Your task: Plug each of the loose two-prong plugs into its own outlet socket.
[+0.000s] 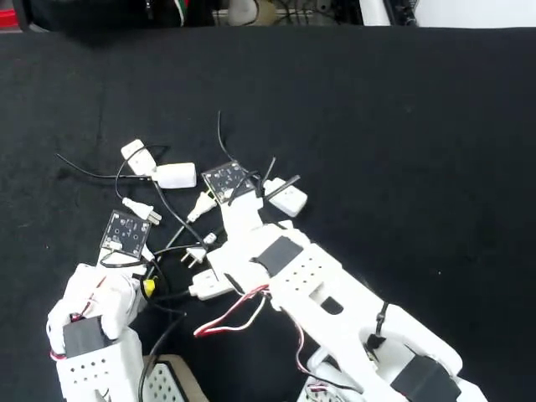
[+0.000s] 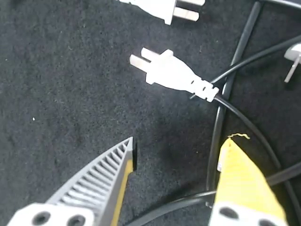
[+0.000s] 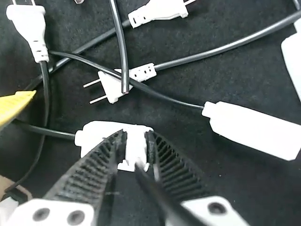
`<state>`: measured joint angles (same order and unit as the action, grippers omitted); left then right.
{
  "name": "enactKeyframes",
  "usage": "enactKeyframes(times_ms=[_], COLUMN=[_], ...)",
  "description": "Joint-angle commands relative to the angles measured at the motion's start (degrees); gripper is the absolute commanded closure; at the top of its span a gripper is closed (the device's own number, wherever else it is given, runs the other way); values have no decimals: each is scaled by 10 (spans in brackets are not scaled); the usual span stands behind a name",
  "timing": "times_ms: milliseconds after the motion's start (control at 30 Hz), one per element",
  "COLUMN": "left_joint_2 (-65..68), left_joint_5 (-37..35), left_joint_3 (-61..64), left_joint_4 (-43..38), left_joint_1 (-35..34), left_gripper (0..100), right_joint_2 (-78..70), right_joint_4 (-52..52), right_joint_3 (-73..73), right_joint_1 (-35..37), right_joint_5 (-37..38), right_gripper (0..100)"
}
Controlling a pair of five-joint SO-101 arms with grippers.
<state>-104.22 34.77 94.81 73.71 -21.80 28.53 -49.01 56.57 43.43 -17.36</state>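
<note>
Several white two-prong plugs on black cords lie tangled on the black cloth. My left gripper (image 2: 178,141) is open and hovers just short of one loose plug (image 2: 169,73), whose prongs point away from its cord. In the high view the left gripper (image 1: 141,275) sits below its black square camera board (image 1: 126,230). My right gripper (image 3: 134,141) is shut on a white plug (image 3: 101,134) with a black cord; in the high view the gripper hides that held plug (image 1: 209,287). Another loose plug (image 3: 110,89) lies just beyond it.
A second black camera board (image 1: 226,177) sits on the right arm. White adapter blocks (image 1: 176,176) (image 1: 138,155) (image 1: 289,199) rest around the tangle, one of them (image 3: 254,127) close to the right gripper. Cords cross between the arms. The cloth stretches bare to the far right.
</note>
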Motion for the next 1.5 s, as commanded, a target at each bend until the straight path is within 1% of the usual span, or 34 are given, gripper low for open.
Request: enactKeyframes(times_ms=[0, 100, 400, 467, 567, 633, 733, 867, 967, 1100, 1333, 1467], left_joint_2=[-2, -2, -2, -2, -2, -2, -2, -2, -2, -2, -2, -2], left_joint_5=[4, 4, 4, 4, 4, 4, 4, 4, 4, 4, 4, 4], left_joint_3=[-2, -2, 2, 2, 2, 2, 2, 2, 3, 2, 2, 2], left_joint_4=[-11, -11, -14, -14, -15, -15, -15, -15, -15, -13, -13, -14], left_joint_1=[-6, -6, -5, -5, -4, -5, -6, -6, -5, -6, -5, -5], left_gripper=[715, 715, 715, 715, 715, 715, 715, 715, 715, 715, 715, 715], right_joint_2=[11, 37, 189, 192, 192, 191, 191, 191, 192, 192, 192, 192], right_joint_4=[-17, -18, -13, -13, -13, -9, 16, 19, 25, 60, 63, 45], right_joint_3=[-7, 0, 76, 80, 85, 90, 113, 145, 147, 163, 163, 149], right_joint_1=[-8, -11, -7, -4, 21, 28, 27, 26, 18, 5, 4, -22], right_joint_5=[-4, -5, -15, -18, -18, -35, -48, -55, -61, -61, -68, -68], right_gripper=[987, 987, 986, 986, 986, 986, 986, 986, 986, 986, 986, 986])
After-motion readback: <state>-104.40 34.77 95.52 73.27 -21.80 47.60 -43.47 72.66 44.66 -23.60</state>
